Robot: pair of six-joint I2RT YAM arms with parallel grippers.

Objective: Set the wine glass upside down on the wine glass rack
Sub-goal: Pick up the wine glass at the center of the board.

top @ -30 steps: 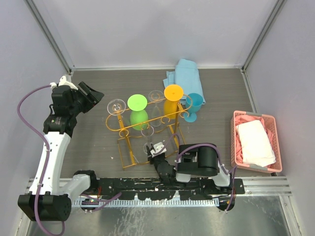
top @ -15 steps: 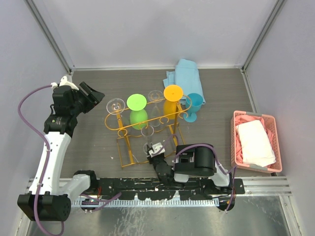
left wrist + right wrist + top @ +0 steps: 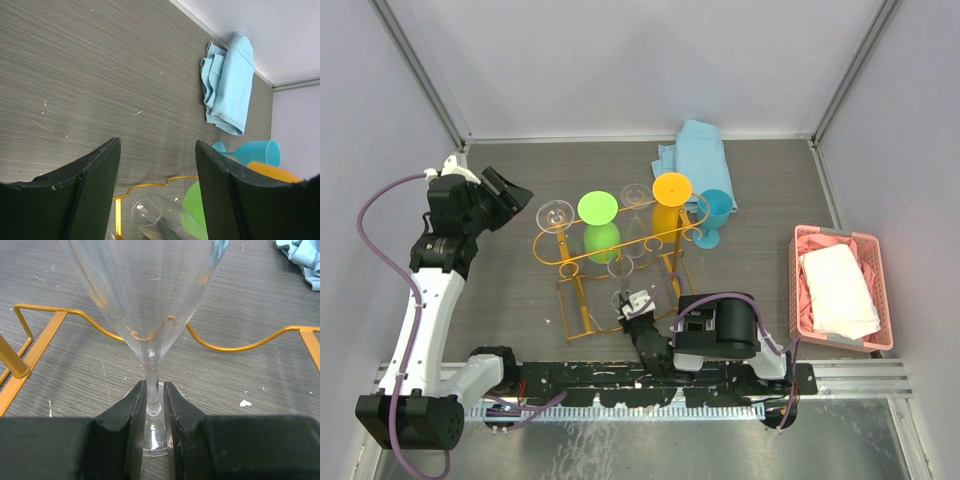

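Note:
A clear wine glass [image 3: 150, 300] stands upright on the table in front of the orange-gold wine glass rack [image 3: 570, 262]. My right gripper [image 3: 154, 389] is low at the glass's foot, its jaws narrowed around the stem [image 3: 151, 385]. The left finger touches the stem and a thin gap shows on the right. From above, the glass [image 3: 621, 297] and the right gripper [image 3: 632, 306] sit by the rack's front base wire [image 3: 225, 347]. My left gripper [image 3: 516, 194] hangs open left of the rack, holding nothing, with the rack rail [image 3: 150, 183] below its fingers.
On the rack hang a clear glass [image 3: 556, 213], a green glass [image 3: 599, 208], another clear glass [image 3: 636, 193] and an orange glass [image 3: 672, 187], feet up. A blue glass [image 3: 712, 212] stands beside it. A blue cloth [image 3: 692, 150] lies behind; a pink basket [image 3: 798, 290] stands right.
The right gripper's jaws have drawn closer together around the glass stem. The left arm has stayed put.

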